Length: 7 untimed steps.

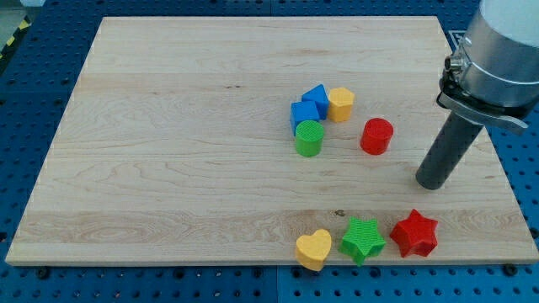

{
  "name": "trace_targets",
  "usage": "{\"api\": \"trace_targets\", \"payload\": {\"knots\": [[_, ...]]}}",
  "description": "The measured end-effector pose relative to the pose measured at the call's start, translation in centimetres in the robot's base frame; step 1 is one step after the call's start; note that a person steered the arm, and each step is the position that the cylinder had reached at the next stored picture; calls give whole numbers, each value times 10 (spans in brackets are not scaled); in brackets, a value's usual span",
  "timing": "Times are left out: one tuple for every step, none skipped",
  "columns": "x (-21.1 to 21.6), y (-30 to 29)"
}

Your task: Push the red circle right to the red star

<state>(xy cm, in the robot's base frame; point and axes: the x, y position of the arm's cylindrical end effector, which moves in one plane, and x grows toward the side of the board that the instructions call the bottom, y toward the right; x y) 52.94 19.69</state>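
Observation:
The red circle (376,136) stands on the wooden board right of centre. The red star (414,234) lies near the board's bottom edge, below and to the right of the circle. My tip (434,183) rests on the board to the right of and below the red circle, apart from it, and above the red star. The rod rises from the tip toward the view's upper right.
A green circle (309,138), a blue cube (303,114), another blue block (316,97) and a yellow block (340,104) cluster left of the red circle. A green star (363,240) and a yellow heart (314,249) lie left of the red star.

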Motion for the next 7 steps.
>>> {"api": "trace_targets", "payload": {"knots": [[0, 3], [0, 14], [-3, 25], [-33, 25], [-59, 27], [-87, 12], [-88, 12]]}}
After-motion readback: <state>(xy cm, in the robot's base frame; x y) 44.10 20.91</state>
